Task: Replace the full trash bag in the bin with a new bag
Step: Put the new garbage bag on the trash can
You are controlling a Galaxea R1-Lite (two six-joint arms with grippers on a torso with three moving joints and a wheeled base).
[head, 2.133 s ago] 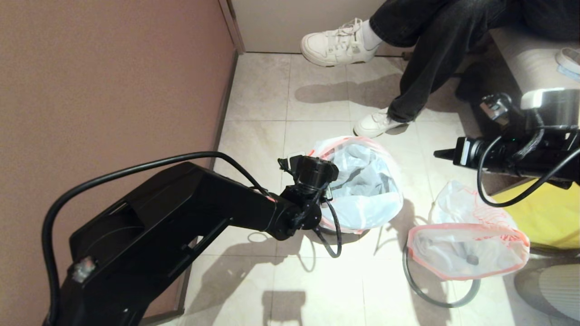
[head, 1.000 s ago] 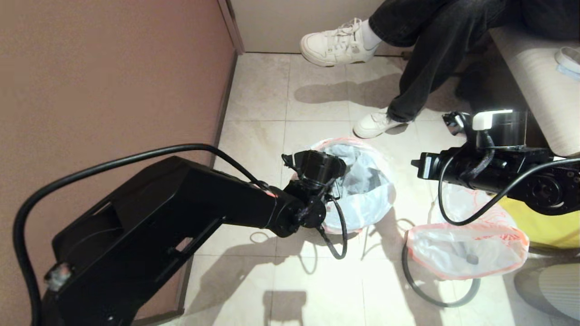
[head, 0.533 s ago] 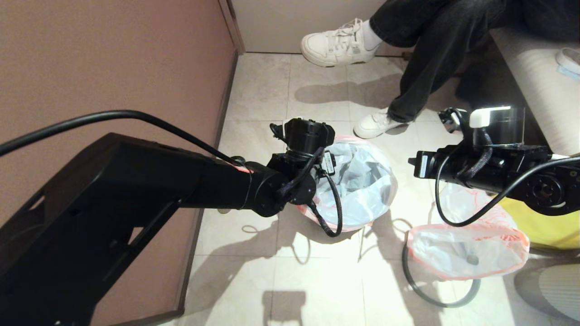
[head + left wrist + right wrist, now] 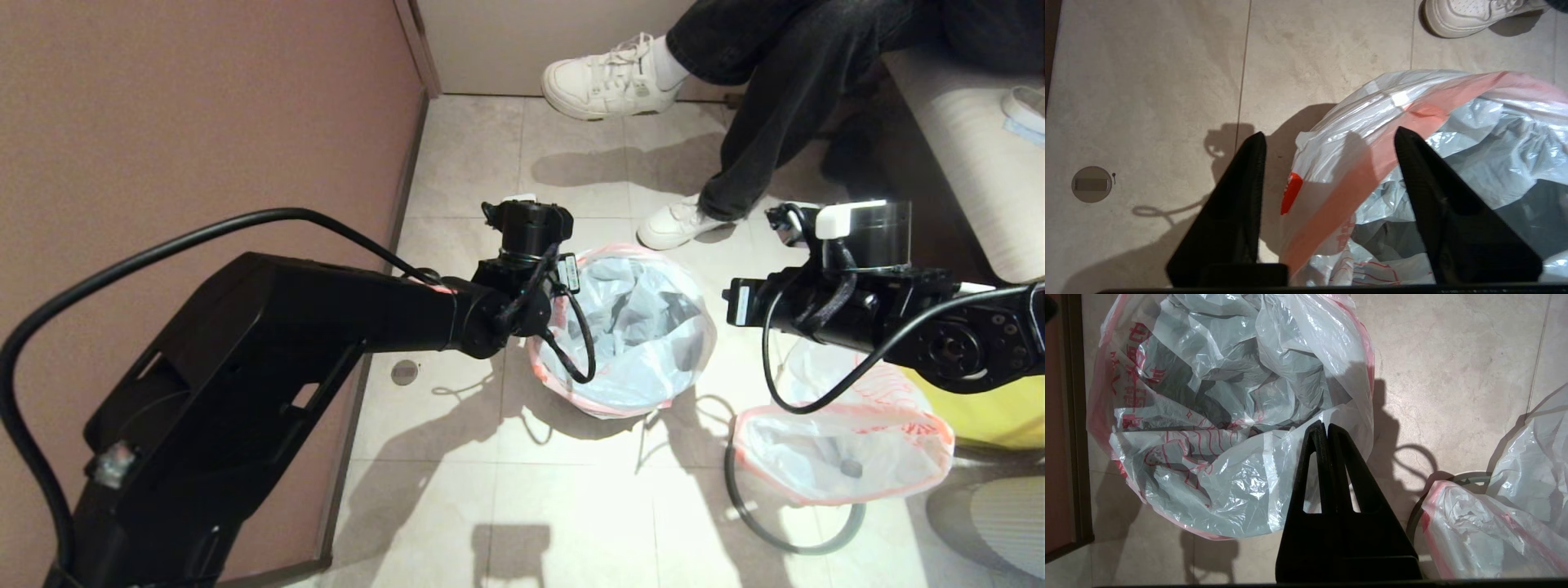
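The new bag (image 4: 645,343), thin whitish film with a pink-red edge and red print, lines the bin (image 4: 1163,386), which shows only as dark patches through the film. My left gripper (image 4: 1329,136) hovers open above the bag's far-left rim, and the pink edge (image 4: 1372,163) runs under the gap between its fingers. At the bin's right side, my right gripper (image 4: 1326,425) is shut above the rim, with nothing seen between its fingers. The full trash bag (image 4: 841,449) lies on the floor to the right, on a thin grey hoop (image 4: 763,523).
A seated person's legs and white shoes (image 4: 608,73) (image 4: 678,222) are just beyond the bin. A brown wall (image 4: 204,122) closes the left side, and a bench (image 4: 971,139) and a yellow object (image 4: 996,392) the right. A round floor drain (image 4: 403,372) sits left of the bin.
My left gripper has come up out of the bag's inside and moved back to its far-left rim. My right arm has shifted left, towards the bin.
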